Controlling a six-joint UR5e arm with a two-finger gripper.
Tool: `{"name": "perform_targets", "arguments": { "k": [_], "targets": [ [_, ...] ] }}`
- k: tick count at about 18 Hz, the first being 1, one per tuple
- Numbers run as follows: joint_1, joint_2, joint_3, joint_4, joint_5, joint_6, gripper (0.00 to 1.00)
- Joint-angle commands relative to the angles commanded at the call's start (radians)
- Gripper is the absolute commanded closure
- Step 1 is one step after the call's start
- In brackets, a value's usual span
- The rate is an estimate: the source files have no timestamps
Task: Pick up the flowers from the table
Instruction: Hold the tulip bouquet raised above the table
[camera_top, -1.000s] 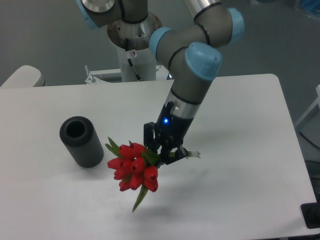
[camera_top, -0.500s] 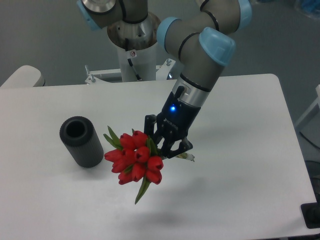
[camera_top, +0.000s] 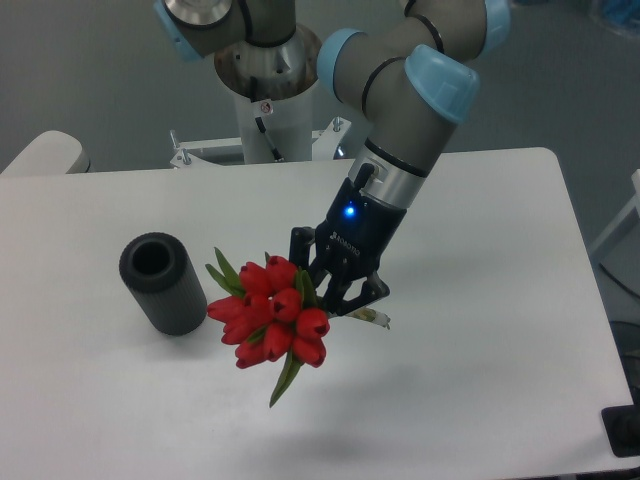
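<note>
Grey wall and floor behind; large white table (camera_top: 470, 330) with rounded corners filling most of the view, a second white surface edge at far left. Arm mounted on a pale pedestal (camera_top: 268, 110) beyond the far table edge; grey links with light blue joint caps (camera_top: 440, 85), reaching down and forward over the table centre, blue light lit on the wrist. Dark grey ribbed cylinder (camera_top: 163, 283) standing on the left part of the table, open end facing up toward the camera, well apart from the arm. Black gripper (camera_top: 335, 292) angled down to the left, fingers closed around the stems of the flowers (camera_top: 272, 314) just behind the blooms. Flowers held clear of the table: red tulip heads bunched to the lower left of the gripper, green leaves sticking up at the left and one long leaf hanging down below the bunch. Stem ends with pale band projecting to the right of the fingers. Soft shadow of the bunch on the tabletop below and right, separate from the bunch itself. Bunch near the cylinder, not touching it.
</note>
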Motion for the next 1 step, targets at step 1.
{"name": "perform_targets", "arguments": {
  "k": [1],
  "targets": [
    [-0.002,0.0,0.0,0.0,-0.002,-0.002,0.82]
  ]
}}
